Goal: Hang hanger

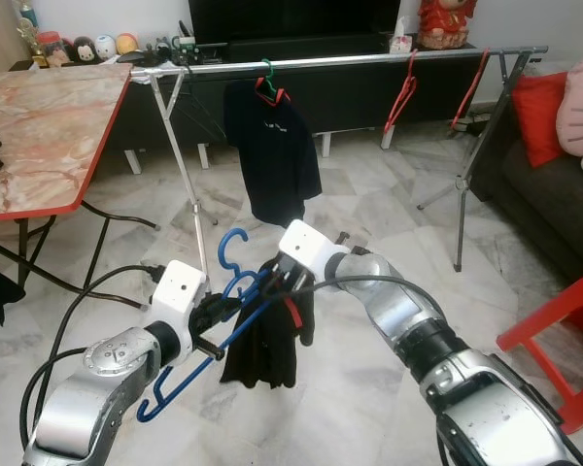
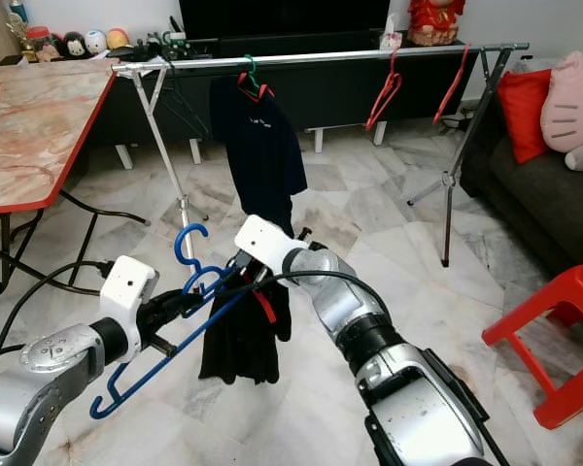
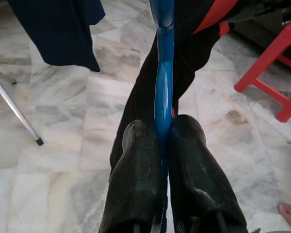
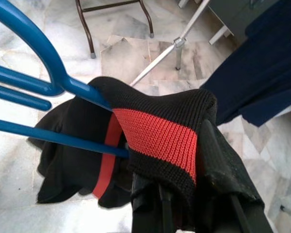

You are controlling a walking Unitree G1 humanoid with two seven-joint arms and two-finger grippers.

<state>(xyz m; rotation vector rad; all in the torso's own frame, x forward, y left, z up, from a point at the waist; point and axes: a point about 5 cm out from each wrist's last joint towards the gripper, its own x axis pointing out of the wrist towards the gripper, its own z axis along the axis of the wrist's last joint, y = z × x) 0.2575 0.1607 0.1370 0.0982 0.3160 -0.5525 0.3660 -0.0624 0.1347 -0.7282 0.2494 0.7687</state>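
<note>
Left hand (image 3: 162,145) clenched on the upper bar of the blue plastic hanger (image 1: 235,291), its two black fingers (image 3: 136,179) pressed against either side of the bar. The hanger slants upward from this hand, with its hook above and just beyond the fingers.

Right hand (image 4: 184,160) grasping the collar of the black garment with a red band (image 4: 155,131), holding it against the hanger's blue bars. The garment (image 1: 267,340) droops below both hands, above the marble floor (image 1: 369,388).

Beyond the hands stands a metal clothes rail (image 1: 369,58). On it hang a dark navy T-shirt (image 1: 272,146) on a green-hooked hanger (image 1: 266,70), directly past the hands, and two bare red hangers (image 1: 401,97), further along toward the right hand's side. A marble-topped bench with a red edge (image 1: 39,136) lies off the left hand's side. A red plastic stool (image 1: 564,330) and a dark sofa with a red cushion (image 1: 539,112) lie off the right hand's side.
</note>
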